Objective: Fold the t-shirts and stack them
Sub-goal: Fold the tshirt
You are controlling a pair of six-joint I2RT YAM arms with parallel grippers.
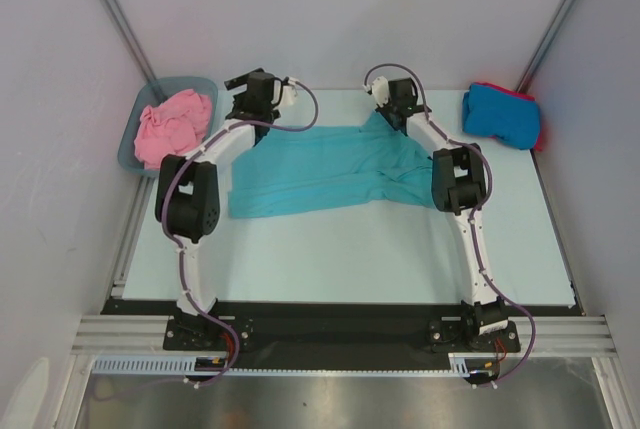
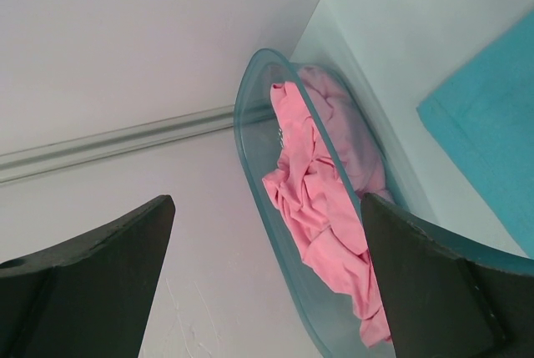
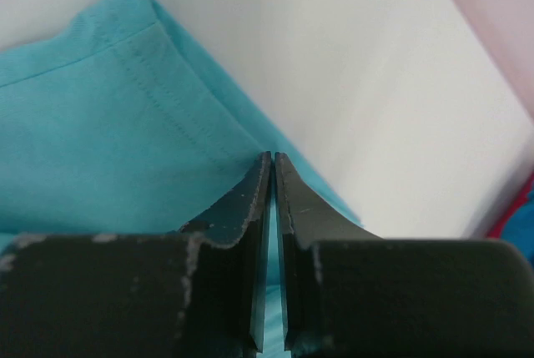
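A teal t-shirt point(image 1: 320, 174) point(image 3: 100, 141) lies spread across the middle of the table. Its far right corner rises to my right gripper point(image 1: 386, 115) point(image 3: 274, 158), which is shut on the teal cloth. A crumpled pink t-shirt point(image 1: 172, 124) point(image 2: 317, 208) sits in the grey-blue tub point(image 1: 130, 152) point(image 2: 250, 149) at the back left. My left gripper point(image 1: 233, 99) point(image 2: 267, 199) hangs wide open beside the tub, holding nothing, with the teal t-shirt's edge point(image 2: 492, 124) to its right. A folded bright blue t-shirt point(image 1: 498, 114) rests on a red t-shirt point(image 1: 539, 131) at the back right.
White enclosure walls with metal posts close in the back and sides. The tub stands against the left wall at the table's corner. The folded stack lies near the right wall, its red edge point(image 3: 511, 214) just showing in the right wrist view.
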